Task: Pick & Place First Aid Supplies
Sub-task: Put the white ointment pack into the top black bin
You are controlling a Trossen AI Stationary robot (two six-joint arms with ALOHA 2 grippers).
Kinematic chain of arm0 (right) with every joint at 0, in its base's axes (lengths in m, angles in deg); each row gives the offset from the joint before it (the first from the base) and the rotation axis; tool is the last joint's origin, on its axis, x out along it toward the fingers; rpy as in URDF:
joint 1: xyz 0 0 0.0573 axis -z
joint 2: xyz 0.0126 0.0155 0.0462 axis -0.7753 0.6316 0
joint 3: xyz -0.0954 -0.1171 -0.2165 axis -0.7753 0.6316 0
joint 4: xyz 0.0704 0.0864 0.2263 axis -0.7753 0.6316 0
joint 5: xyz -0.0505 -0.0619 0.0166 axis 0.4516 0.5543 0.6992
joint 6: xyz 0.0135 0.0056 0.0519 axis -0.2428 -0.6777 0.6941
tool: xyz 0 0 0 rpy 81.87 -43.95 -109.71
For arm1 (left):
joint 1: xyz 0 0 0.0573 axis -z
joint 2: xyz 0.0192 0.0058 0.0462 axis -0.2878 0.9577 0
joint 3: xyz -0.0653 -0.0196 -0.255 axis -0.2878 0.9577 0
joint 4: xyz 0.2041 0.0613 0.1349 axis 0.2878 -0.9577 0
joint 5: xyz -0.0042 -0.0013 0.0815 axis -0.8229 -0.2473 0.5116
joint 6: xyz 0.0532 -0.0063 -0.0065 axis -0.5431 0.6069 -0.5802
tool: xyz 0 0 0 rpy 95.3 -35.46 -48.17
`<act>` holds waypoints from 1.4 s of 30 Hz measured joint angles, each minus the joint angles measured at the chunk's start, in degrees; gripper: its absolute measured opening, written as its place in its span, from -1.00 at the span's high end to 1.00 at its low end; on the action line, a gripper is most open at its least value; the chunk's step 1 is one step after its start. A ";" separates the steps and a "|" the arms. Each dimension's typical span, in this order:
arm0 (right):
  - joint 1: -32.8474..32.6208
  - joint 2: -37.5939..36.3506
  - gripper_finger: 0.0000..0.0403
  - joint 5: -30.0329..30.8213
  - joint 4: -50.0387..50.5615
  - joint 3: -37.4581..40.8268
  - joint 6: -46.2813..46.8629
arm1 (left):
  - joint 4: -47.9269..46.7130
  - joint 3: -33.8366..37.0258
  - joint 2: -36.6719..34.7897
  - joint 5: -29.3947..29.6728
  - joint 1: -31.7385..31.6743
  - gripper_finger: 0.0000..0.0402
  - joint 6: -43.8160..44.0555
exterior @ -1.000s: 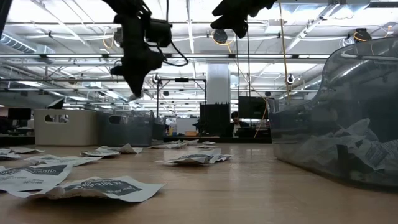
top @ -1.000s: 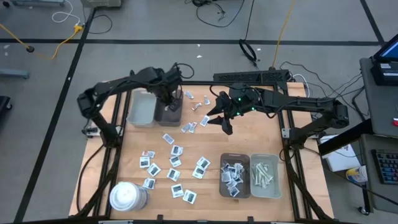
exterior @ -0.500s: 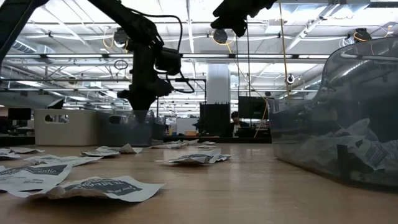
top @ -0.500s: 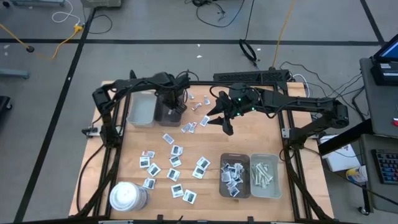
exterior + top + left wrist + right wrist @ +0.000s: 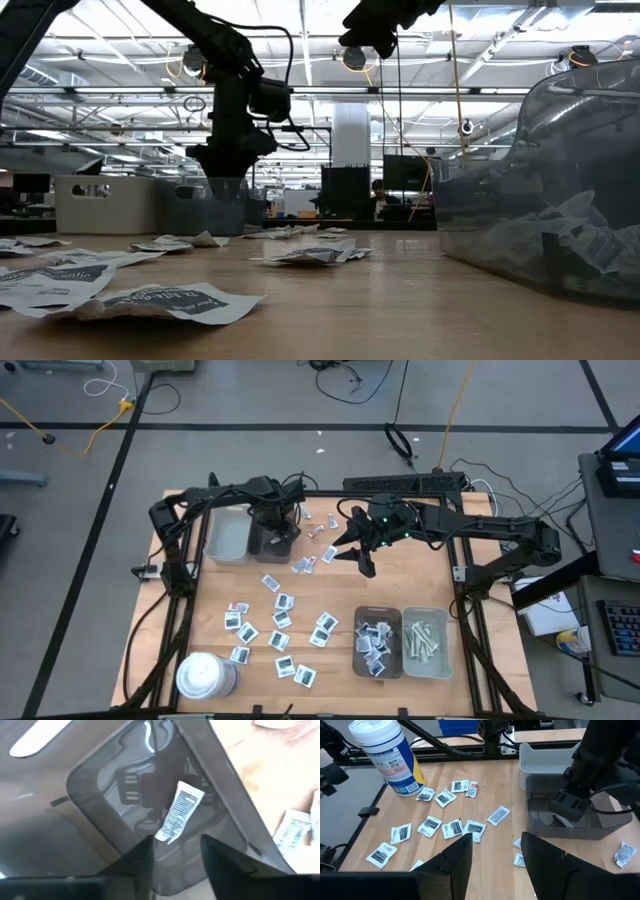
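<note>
Packet [image 5: 178, 816] lay in the brown tray [image 5: 100, 785] just ahead of your open left gripper [image 5: 176, 854], long axis toward them; right gripper [image 5: 492, 851] hung open.

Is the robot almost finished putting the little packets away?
Not yet. Some packets are already in the near tray, and one packet lies in the dark far tray, under the open left gripper. The right gripper hovers open and empty. Many loose packets remain on the table.
</note>
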 joint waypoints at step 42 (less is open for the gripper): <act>10.07 30.82 0.33 2.84 25.78 -19.58 -37.19 | 25.37 0.02 -30.58 -24.77 -1.60 -0.20 -22.10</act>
